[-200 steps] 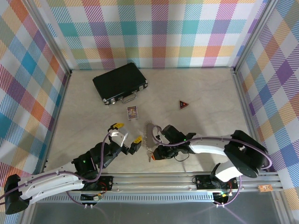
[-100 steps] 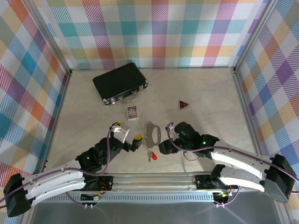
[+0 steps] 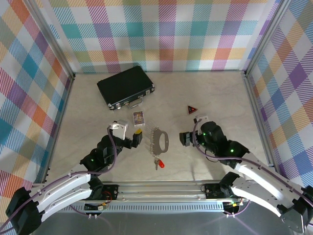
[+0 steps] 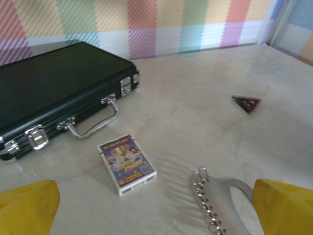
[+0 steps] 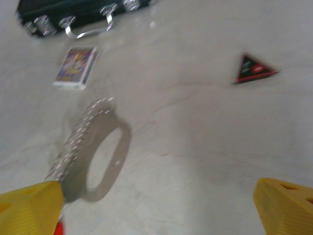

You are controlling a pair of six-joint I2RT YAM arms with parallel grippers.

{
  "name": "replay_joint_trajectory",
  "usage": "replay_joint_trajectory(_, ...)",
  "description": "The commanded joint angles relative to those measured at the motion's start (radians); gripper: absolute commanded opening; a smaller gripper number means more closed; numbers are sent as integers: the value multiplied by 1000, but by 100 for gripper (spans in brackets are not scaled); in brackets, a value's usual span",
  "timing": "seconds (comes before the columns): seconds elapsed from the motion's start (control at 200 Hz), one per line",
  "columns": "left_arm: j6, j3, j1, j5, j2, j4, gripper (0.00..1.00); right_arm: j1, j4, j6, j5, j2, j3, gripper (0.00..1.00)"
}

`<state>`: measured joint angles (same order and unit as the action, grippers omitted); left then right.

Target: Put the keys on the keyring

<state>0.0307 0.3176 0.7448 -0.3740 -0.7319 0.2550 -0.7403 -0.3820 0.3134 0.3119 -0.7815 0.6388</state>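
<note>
Pale stone-look worktop [image 3: 220, 93] enclosed by checked walls. Keyring [image 3: 159, 138] lies flat near the middle, between the two pincers, with its row of small metal pieces along its left edge. Key [image 3: 158, 163] with red tag lies at the ring's near end; whether it hangs on the loop cannot be told. Left pincer [image 3: 128, 132], just left of the ring, has jaws spread wide and empty. Right pincer [image 3: 192, 129], right of the ring, is likewise wide and empty. Black case [image 3: 126, 86], card box [image 3: 139, 118] and red triangle [image 3: 192, 109] lie farther back.
</note>
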Motion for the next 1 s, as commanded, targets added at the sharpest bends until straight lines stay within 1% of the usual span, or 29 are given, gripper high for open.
replay_joint_trajectory(0.0,22,11,-42,-40,-10,69,100,30,42,-42,131,47,-12,99)
replay_joint_trajectory(0.17,-2,12,-90,-94,-10,38,100,102,84,-59,211,85,-51,99)
replay_joint_trajectory(0.315,-21,6,-116,-94,28,5,100,179,136,-60,290,85,-91,99)
replay_joint_trajectory(0.445,-41,6,-135,-172,58,-34,100,233,183,-97,313,86,-117,99)
replay_joint_trajectory(0.57,-53,0,-151,-252,67,-50,100,266,195,-135,389,70,-124,99)
replay_joint_trajectory(0.625,-73,-9,-152,-272,76,-42,100,289,187,-127,391,62,-132,99)
replay_joint_trajectory(0.72,-92,-33,-151,-330,86,-18,100,315,224,-124,390,56,-176,99)
replay_joint_trajectory(0.835,-117,-53,-154,-380,86,-7,100,323,251,-156,375,62,-212,99)
replay_joint_trajectory(0.995,-151,-64,-156,-414,25,0,100,325,311,-214,375,90,-279,99)
